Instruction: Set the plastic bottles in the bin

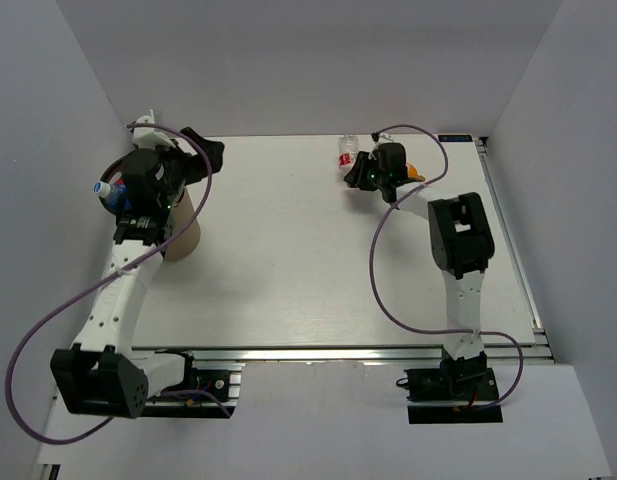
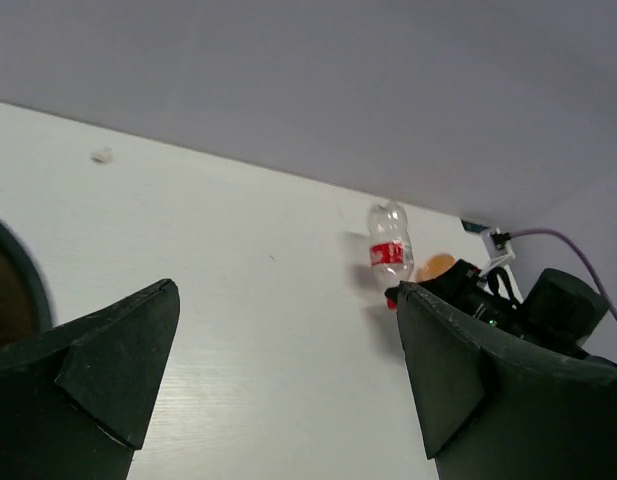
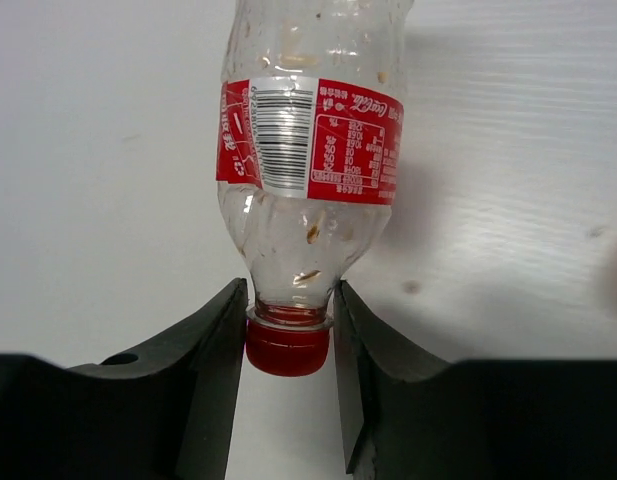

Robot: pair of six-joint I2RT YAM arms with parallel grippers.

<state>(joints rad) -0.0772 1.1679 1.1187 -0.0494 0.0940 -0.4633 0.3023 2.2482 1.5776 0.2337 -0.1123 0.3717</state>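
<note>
Black fingers (image 3: 213, 380) of the right pincer (image 3: 288, 305) are filling the bottom of the right wrist view. They are pinching a clear plastic bottle (image 3: 308, 140) by the neck, just above its red cap (image 3: 288, 352). The bottle's body, wrapped in a red label, is stretching away from the pincer over the pale counter (image 3: 88, 150), which is showing a few small specks.

From the left wrist, the left pincer (image 2: 286, 292) is hanging spread wide with nothing between its fingers. The dark rim of the bin (image 2: 10, 262) is curving in beside one finger. Far across the counter (image 2: 238, 250) from the bin, the clear plastic bottle (image 2: 390, 245) is lying close to where the counter is meeting the grey-white back wall (image 2: 338, 80). An orange bottle (image 2: 438, 267) is lying just beside it, and the right pincer (image 2: 413, 293) is gripping its cap end.

From above, the bin (image 1: 183, 235) is standing near the side wall, and the left pincer (image 1: 201, 152) is hovering just past its far rim. A second bottle (image 1: 106, 190) with a blue-and-white end is poking up at the bin's mouth. The clear plastic bottle (image 1: 346, 150) is lying well apart from the bin, near the counter's far edge, with the right pincer (image 1: 360, 176) on it. The orange bottle (image 1: 416, 175) is lying farther from the bin again. A wide stretch of counter (image 1: 278, 260) is lying between the bin and the pinched bottle, and white walls are closing it in on three sides.
</note>
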